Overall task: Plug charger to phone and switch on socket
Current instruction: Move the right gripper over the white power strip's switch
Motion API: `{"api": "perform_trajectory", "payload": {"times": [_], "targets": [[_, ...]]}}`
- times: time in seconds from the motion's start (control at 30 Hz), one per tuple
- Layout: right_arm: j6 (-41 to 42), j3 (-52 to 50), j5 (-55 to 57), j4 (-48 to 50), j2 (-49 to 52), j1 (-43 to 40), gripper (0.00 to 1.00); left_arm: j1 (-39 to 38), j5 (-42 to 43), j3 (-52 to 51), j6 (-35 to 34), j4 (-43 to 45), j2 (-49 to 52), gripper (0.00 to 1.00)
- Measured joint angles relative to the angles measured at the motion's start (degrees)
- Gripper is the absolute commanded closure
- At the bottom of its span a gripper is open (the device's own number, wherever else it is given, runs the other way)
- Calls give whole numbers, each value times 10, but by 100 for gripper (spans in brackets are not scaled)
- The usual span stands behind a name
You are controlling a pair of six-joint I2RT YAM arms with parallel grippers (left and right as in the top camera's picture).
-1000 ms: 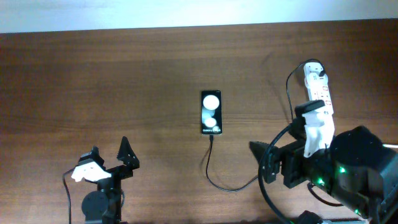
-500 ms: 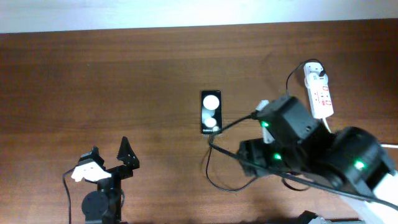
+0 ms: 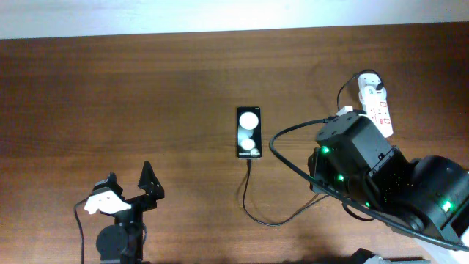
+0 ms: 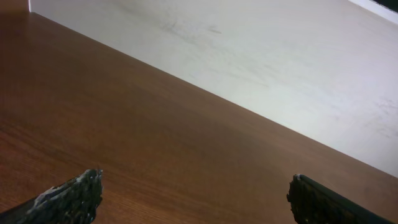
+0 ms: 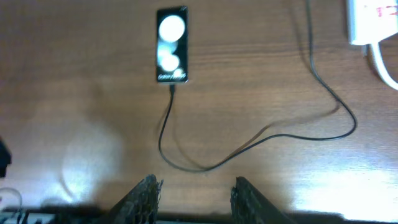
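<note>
Checking the phone end first: the long thin black charger cable (image 3: pixel 253 209) leaves the bottom edge of the small glossy black phone (image 3: pixel 248 133), the one with two white circles on its face. It loops toward the near edge of the brown wooden counter (image 3: pixel 110 88), passes under the right arm and climbs to its white plug adapter (image 3: pixel 368 85). That sits at the far end of the white elongated socket strip (image 3: pixel 379 110) with red marks, far right.

The small black connector tip (image 5: pixel 172 89) touches the phone's bottom edge. It's probably seated, but the wrist frame is blurred, so I can't confirm. The slack loop means no pull on the port.

Right tool (image 5: pixel 196 196): fingers partway apart with nothing between them, hanging over the cable loop, phone well ahead. Its arm covers the strip's near end from overhead. My read is that it's placed to reach the switch. The switch position is too small to tell.

Left tool (image 3: pixel 129 176): fingers spread wide, empty, at front left, well apart from everything. Sensible, since there's no work on that side.

Remaining, as I judge it: press the socket switch. The risk is snagging the cable or the thick white cord (image 5: pixel 382 65) on approach.
</note>
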Motion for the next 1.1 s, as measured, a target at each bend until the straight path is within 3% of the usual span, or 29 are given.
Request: {"api": "perform_trajectory", "payload": {"times": [0.07,0.2,0.27,0.53,0.8,1.1], "targets": [[13,0,25,0,0,0,62,0,0,0,0,0,0,1],[26,0,75,1,0,-6,83,0,0,0,0,0,0,1],[27,0,87,12,0,-50,96,0,0,0,0,0,0,1],[8,0,35,28,0,-251,96,0,0,0,0,0,0,1],[-12,0,-77,8,0,-297,96,0,0,0,0,0,0,1],[-12,0,-85,-1,8,-297,96,0,0,0,0,0,0,1]]}}
